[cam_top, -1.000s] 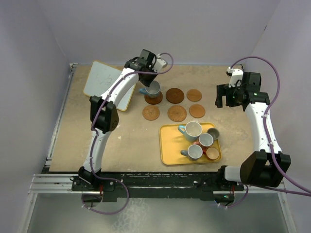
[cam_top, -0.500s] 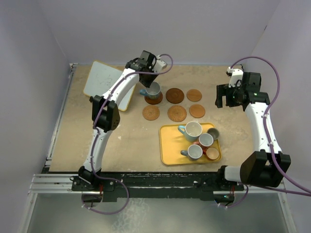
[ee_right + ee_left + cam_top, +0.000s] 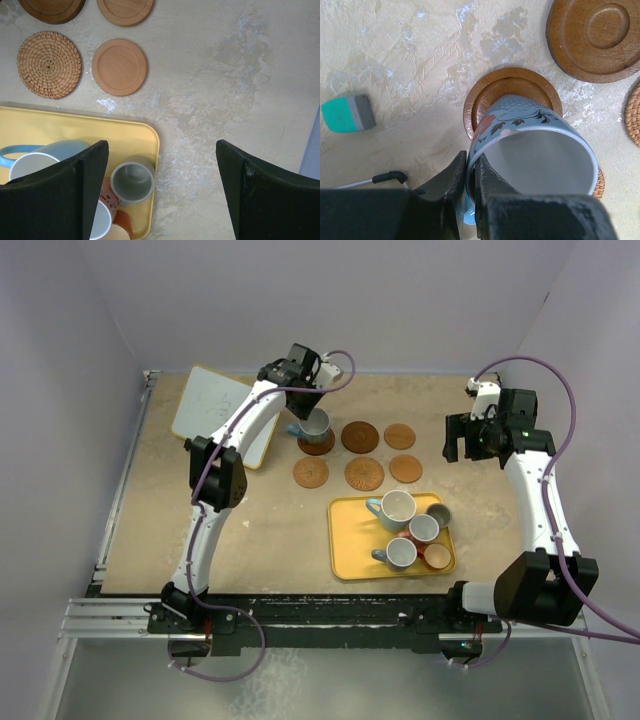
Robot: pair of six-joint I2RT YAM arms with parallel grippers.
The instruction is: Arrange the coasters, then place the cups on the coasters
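left gripper (image 3: 471,172) clamps blue-grey cup (image 3: 535,150) rim; cup base unseen, covers part of dark coaster (image 3: 500,85). right gripper (image 3: 161,145) spread wide, empty.

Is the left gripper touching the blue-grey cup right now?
Touching. The left wrist view shows the left gripper pinching the blue-grey cup at its rim, one finger pressed on each side of the wall, no gap.

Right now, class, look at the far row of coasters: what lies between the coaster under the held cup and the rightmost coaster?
A single dark brown coaster and nothing else. The top view shows it most plainly.
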